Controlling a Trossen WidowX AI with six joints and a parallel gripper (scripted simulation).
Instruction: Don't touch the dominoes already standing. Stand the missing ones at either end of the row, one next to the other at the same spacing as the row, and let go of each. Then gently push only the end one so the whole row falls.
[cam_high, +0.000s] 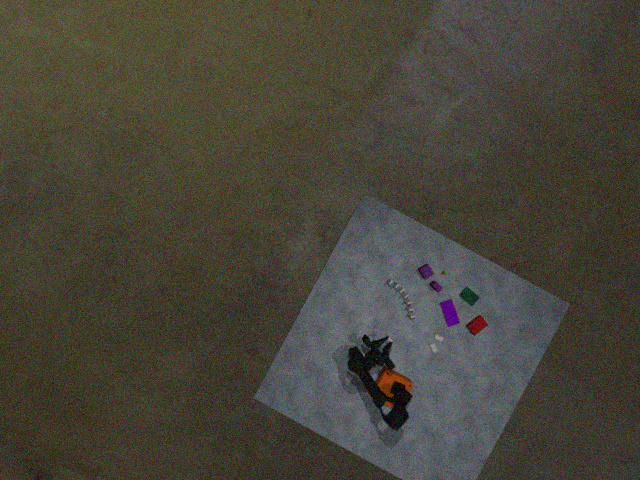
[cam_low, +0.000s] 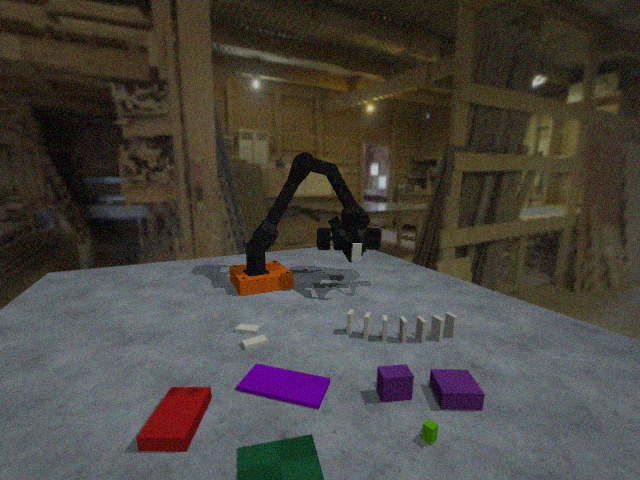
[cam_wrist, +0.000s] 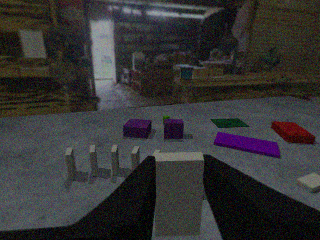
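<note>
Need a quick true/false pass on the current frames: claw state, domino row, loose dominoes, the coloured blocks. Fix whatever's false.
1. The black claw is shut on a white rectangular domino. True.
2. The standing row holds five white dominoes. False: seven stand in the exterior view.
3. Two loose white dominoes lie flat on the table. True.
4. The small lime-green block sits on top of the flat red block. False: it sits on the table, apart from the red one.
5. The held domino is raised above the table. True.
6. The row has already fallen. False: its dominoes are upright.
</note>
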